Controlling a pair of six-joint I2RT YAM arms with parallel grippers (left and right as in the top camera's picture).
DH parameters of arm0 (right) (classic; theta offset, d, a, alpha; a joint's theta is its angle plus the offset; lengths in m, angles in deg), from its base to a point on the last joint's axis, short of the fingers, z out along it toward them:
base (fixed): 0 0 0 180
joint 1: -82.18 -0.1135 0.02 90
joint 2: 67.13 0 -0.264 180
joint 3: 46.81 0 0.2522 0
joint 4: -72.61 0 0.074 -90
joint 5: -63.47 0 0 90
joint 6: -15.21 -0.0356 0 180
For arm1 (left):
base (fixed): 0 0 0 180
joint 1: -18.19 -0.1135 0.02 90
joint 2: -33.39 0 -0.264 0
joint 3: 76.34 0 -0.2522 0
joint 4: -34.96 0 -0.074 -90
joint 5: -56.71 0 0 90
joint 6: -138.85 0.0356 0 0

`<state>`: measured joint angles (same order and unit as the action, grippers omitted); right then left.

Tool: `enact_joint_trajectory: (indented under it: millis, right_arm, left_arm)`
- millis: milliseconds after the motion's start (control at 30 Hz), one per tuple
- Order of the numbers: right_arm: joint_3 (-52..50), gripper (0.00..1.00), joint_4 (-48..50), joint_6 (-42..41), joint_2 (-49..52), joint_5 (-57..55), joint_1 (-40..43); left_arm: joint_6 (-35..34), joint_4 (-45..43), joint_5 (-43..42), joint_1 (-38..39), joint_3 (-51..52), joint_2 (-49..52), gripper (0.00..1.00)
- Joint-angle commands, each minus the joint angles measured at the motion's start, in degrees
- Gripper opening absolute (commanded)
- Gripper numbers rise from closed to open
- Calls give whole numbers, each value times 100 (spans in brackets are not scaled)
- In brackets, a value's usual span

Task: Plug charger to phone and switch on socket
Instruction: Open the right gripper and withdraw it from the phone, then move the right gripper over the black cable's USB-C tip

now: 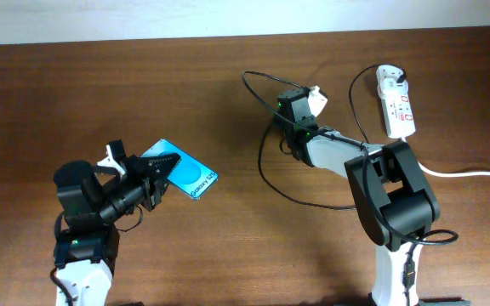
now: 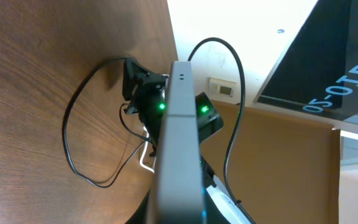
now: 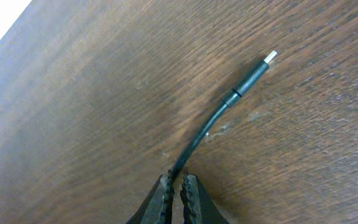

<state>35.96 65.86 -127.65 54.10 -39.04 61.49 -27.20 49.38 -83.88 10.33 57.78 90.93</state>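
The phone point(image 1: 185, 174), with a blue screen and a white "Galaxy S25" strip, is held tilted above the table at the left by my left gripper point(image 1: 154, 177), which is shut on it. In the left wrist view the phone point(image 2: 178, 137) shows edge-on. My right gripper point(image 3: 179, 186) is shut on the charger cable point(image 3: 197, 140) just behind its connector tip point(image 3: 263, 65), which points out over the wood. Overhead, the right gripper point(image 1: 284, 109) is mid-table and the charger point(image 1: 266, 180) loops around it. The socket point(image 1: 396, 104) lies at the far right with red-marked switches.
The socket's thick white cord point(image 1: 475, 173) runs off the right edge. My right arm's base point(image 1: 426, 304) stands at the front right, the left arm's base point(image 1: 79, 246) at the front left. The table top is brown wood.
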Motion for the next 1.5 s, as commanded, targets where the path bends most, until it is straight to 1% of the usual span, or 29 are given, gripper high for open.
enact_joint_trajectory:
  millis: [0, 133, 167, 200, 233, 267, 300, 367, 433, 600, 700, 733, 800, 833, 867, 900, 933, 967, 1067, 1133, 1167, 1200, 1267, 1300, 1400, 1467]
  right_arm:
    - [35, 8, -219, 466, -396, 28, 20]
    - [35, 7, -772, 483, -793, 26, 20]
    - [35, 9, -800, 706, -918, 31, 20]
    - [35, 37, -839, 702, -977, 35, 20]
    - [35, 50, -831, 697, -975, 50, 20]
    - [35, 67, -804, 691, -925, -42, 20]
    - [35, 74, -761, 588, -857, -127, 20]
    - [35, 74, -625, 264, -682, -317, 26]
    - [35, 78, -553, -26, -570, -400, 68]
    - [44, 80, -15, -153, -337, -442, 94]
    - [46, 87, -13, -363, -162, -470, 94]
    - [46, 93, 7, -365, -98, -472, 87]
    - [50, 94, 66, -402, 37, -487, 87]
    - [68, 94, 68, -494, 131, -479, 87]
    - [129, 92, 96, -487, 302, -358, 83]
    - [166, 87, 96, -483, 372, -273, 83]
    - [212, 76, 96, -348, 439, -144, 83]
    - [258, 63, 94, -13, 492, -11, 83]
    - [258, 46, 20, 621, 498, -20, 83]
    - [258, 31, -232, 638, 498, -195, 87]
    - [258, 26, -317, 697, 498, -256, 90]
    - [258, 20, -328, 931, 496, -254, 90]
    - [326, 13, -481, 1272, 444, -254, 90]
    - [450, 9, -710, 1493, 391, -256, 90]
    - [1038, 8, -1467, 1993, 313, -256, 90]
    - [1696, 4, -2590, 2385, 313, -251, 87]
  left_arm:
    - [111, -55, -83, -20, -63, -22, 0]
    - [111, -55, -85, -20, -63, -22, 0]
    - [114, -52, -85, -20, -63, -22, 0]
    - [114, -55, -85, -20, -66, -22, 0]
    - [114, -55, -85, -20, -63, -22, 0]
    - [114, -52, -83, -20, -63, -22, 0]
    - [114, -55, -81, -20, -63, -22, 0]
    - [114, -52, -81, -20, -63, -22, 0]
    - [114, -52, -83, -20, -63, -22, 0]
    - [114, -52, -81, -20, -63, -22, 0]
    - [114, -52, -79, -20, -63, -22, 0]
    - [114, -52, -74, -20, -63, -22, 0]
    - [114, -52, -66, -20, -63, -22, 0]
    - [114, -52, -66, -20, -63, -22, 0]
    - [114, -52, -66, -20, -63, -22, 0]
    - [114, -52, -66, -20, -63, -22, 0]
    - [114, -52, -66, -20, -63, -22, 0]
    - [114, -52, -66, -20, -63, -22, 0]
    - [114, -52, -66, -20, -63, -22, 0]
    - [114, -52, -68, -20, -63, -22, 0]
    - [114, -52, -74, -20, -63, -22, 0]
    - [114, -52, -85, -20, -63, -22, 0]
    - [114, -52, -85, -20, -63, -22, 0]
    - [114, -52, -85, -20, -63, -22, 0]
    - [114, -52, -87, -20, -63, -22, 0]
    - [114, -52, -109, -20, -63, -22, 0]
